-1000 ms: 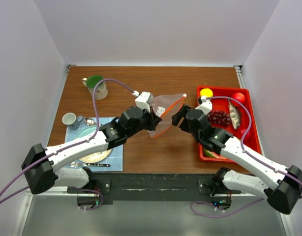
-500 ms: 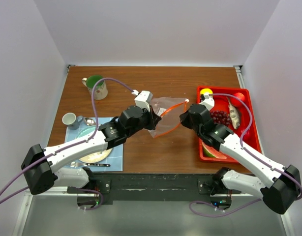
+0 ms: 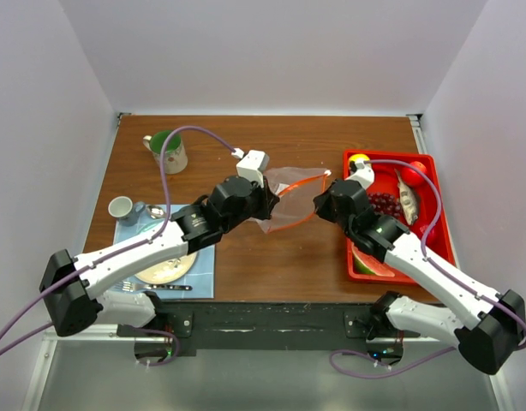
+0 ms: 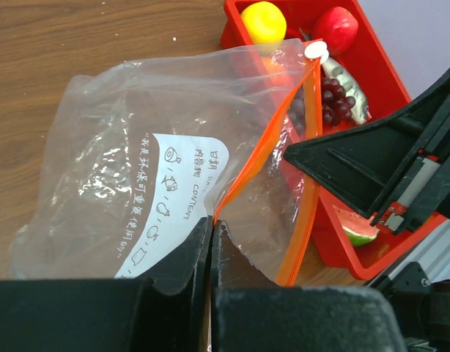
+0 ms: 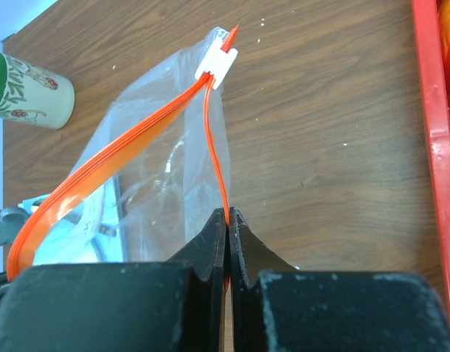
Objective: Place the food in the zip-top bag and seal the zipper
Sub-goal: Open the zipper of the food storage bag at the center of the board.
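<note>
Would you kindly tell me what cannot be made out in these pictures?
Top view: round cream plate, mostly hidden under the left arm.
Top view: red-and-green watermelon wedge, partly covered by the right arm.
Left wrist view: print on the clear crinkly plastic bag, too small to read.

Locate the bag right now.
In the top view, the bag is mid-table, pinched at its mouth between the left hand and the right hand. It sits just left of the red tray.

White arm links (image 3: 126, 257) with black joints (image 3: 70, 295); looping purple cables (image 3: 164, 171); matte black jaws; white wrist boxes (image 3: 253, 163).
</note>
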### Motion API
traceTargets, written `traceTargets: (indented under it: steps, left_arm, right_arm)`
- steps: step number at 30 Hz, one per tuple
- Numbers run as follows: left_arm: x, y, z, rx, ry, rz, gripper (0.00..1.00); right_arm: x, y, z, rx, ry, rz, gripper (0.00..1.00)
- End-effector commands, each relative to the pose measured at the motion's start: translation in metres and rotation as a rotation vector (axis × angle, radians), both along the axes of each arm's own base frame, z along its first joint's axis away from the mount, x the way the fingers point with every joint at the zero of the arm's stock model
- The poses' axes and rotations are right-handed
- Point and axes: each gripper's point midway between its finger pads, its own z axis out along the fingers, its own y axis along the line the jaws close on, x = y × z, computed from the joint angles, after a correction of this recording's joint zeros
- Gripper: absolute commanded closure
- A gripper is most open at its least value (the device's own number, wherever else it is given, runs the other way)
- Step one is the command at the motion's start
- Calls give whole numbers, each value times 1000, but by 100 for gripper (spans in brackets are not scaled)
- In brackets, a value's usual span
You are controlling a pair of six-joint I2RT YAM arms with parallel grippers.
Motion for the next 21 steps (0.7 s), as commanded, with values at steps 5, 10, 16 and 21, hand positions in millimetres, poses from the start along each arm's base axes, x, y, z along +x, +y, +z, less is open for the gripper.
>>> traceTargets:
  steps: [5, 10, 16, 21]
  left_arm:
    - [11, -3, 15, 65, -60, -6, 68]
    - [12, -14, 13, 107, -56, -56, 62]
    - [11, -20, 9, 165, -56, -99, 58]
    - [14, -23, 10, 237, -83, -99, 54]
  right_arm:
    - [7, 6, 34, 14, -58, 30, 100]
    - [12, 13, 37, 21, -52, 40, 100]
    - [17, 19, 36, 12, -41, 51, 100]
    - [21, 23, 39, 7, -43, 58, 100]
